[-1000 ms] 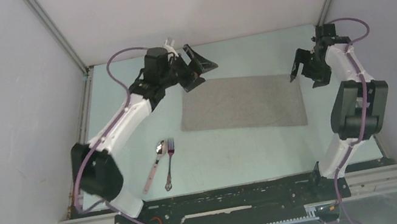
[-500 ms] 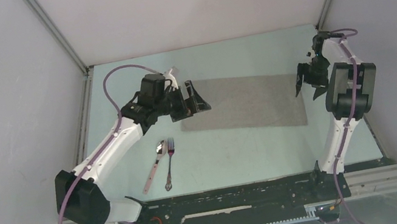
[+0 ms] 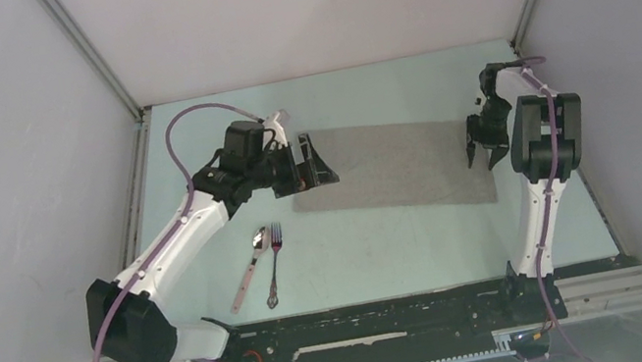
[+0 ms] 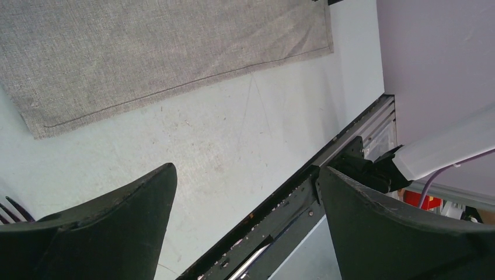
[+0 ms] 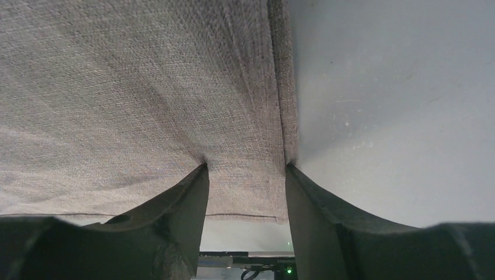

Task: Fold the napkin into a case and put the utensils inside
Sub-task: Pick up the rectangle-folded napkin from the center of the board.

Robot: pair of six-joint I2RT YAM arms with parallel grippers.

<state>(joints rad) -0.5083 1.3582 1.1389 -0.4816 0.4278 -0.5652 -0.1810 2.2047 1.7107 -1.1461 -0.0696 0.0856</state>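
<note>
The napkin point(image 3: 391, 167) looks limp and light, best pinched at a hem; left gripper point(image 3: 316, 162) gapes empty, right gripper point(image 3: 482, 153) straddles the right hem, grip unclear

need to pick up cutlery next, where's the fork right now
In the top view the fork lies on the near-left of the table, just right of the spoon, below the napkin's near-left corner.
</note>
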